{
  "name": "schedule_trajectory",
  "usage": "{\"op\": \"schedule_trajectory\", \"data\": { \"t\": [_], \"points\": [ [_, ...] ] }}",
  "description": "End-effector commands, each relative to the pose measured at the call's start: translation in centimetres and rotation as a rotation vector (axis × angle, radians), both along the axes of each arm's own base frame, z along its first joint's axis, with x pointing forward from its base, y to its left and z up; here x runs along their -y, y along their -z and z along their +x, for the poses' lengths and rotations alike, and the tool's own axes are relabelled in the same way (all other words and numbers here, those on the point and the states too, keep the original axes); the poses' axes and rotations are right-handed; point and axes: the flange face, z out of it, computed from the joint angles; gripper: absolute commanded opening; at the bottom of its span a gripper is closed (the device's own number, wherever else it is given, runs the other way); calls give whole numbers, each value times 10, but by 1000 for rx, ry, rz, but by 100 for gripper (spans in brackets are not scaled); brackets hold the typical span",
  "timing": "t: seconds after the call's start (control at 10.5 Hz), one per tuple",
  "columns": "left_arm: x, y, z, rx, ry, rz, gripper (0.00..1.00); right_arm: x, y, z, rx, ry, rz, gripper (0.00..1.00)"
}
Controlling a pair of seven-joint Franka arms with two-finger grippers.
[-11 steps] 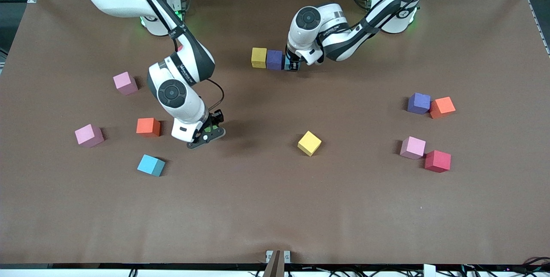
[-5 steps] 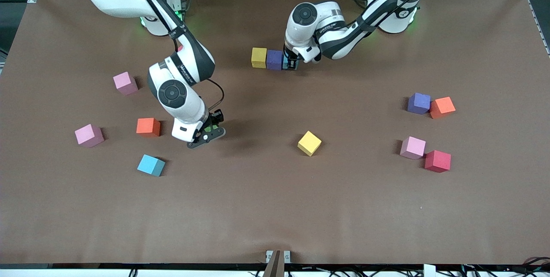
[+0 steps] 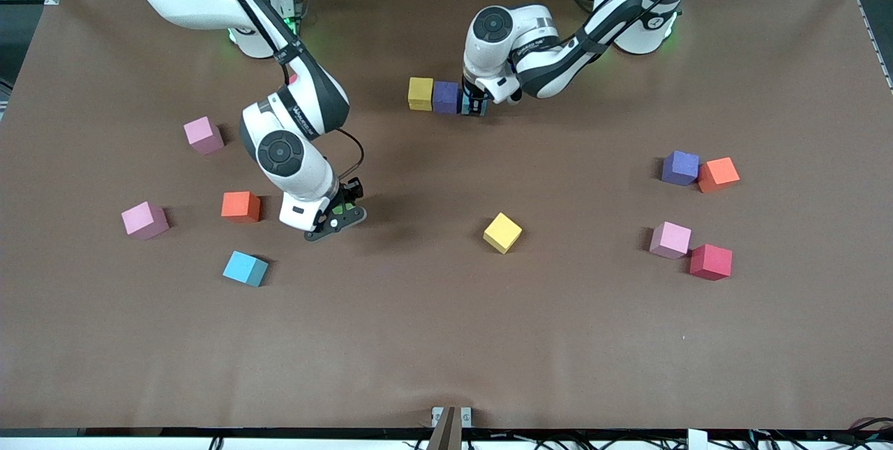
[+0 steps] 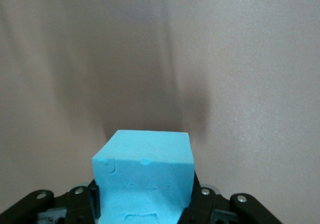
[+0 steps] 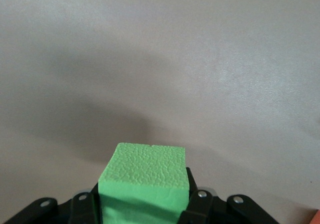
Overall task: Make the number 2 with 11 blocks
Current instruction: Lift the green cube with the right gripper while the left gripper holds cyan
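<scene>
Of the number 2, a yellow block [image 3: 420,93] and a purple block [image 3: 445,96] stand side by side in a row. My left gripper [image 3: 472,105] is shut on a light blue block [image 4: 145,179] and holds it right beside the purple one, at the end of the row toward the left arm. In the left wrist view the left gripper [image 4: 145,206] clamps this block on both sides. My right gripper [image 3: 339,215] is shut on a green block [image 5: 145,181] and hangs low over bare table beside an orange block [image 3: 241,206]. In its own wrist view the right gripper [image 5: 145,204] hugs the green block.
Loose blocks at the right arm's end: two pink [image 3: 203,135] [image 3: 144,219] and a light blue [image 3: 245,268]. A yellow block [image 3: 502,232] lies mid-table. At the left arm's end lie purple [image 3: 679,167], orange [image 3: 718,174], pink [image 3: 670,239] and red [image 3: 710,261] blocks.
My left arm has barely moved, still holding the light blue block right beside the purple one. The right arm has not moved.
</scene>
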Motion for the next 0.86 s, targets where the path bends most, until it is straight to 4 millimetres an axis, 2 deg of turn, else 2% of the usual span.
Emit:
{"op": "schedule_trajectory", "data": {
  "t": [0.0, 0.57, 0.76],
  "points": [
    [9, 1, -3, 34, -108, 33, 18, 1, 0, 0, -1, -21, -3, 0],
    [12, -1, -4, 35, -125, 31, 20, 2, -2, 2, 3, -18, 5, 0],
    [12, 0, -4, 33, -125, 31, 20, 1, -12, 5, 14, -17, 9, 0]
  ]
}}
